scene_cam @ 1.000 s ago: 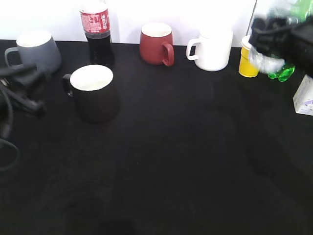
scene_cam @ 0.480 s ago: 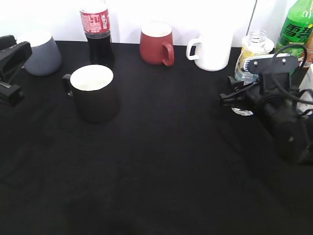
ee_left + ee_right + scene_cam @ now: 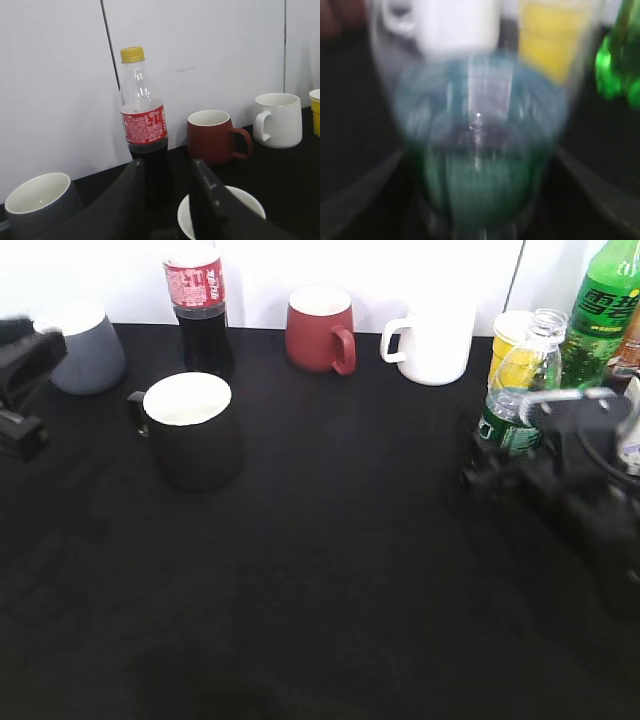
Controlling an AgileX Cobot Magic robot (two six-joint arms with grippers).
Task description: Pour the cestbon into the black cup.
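The left gripper [image 3: 25, 380] is at the far left edge of the table [image 3: 330, 570], high, just in front of the grey mug [image 3: 85, 345]. In the left wrist view its two dark fingers [image 3: 132, 200] stand apart with nothing between them, and they point toward the cola bottle [image 3: 145, 130] by the wall. The white rim of the black cup [image 3: 222, 212] shows just under the right finger.

In the exterior view the black cup [image 3: 190, 430] stands upright on the left part of the table, in front of the cola bottle [image 3: 200, 310]; its handle points left. Behind the middle, along the wall, stand the red mug [image 3: 320, 330] and the white mug [image 3: 432, 340].

On the right, the cestbon [image 3: 518, 390] is upright or a little tilted, without cap, in front of the yellow cup [image 3: 512, 332] and beside the green soda bottle [image 3: 600, 320]. It is well apart from the black cup. The right gripper [image 3: 495, 455] reaches in from the right edge, low over the table, and is at the lower part of the bottle. In the right wrist view the cestbon [image 3: 480, 150] fills the picture, blurred, with the dark fingers [image 3: 360, 190] on both sides of it. The gripper seems open around the bottle.
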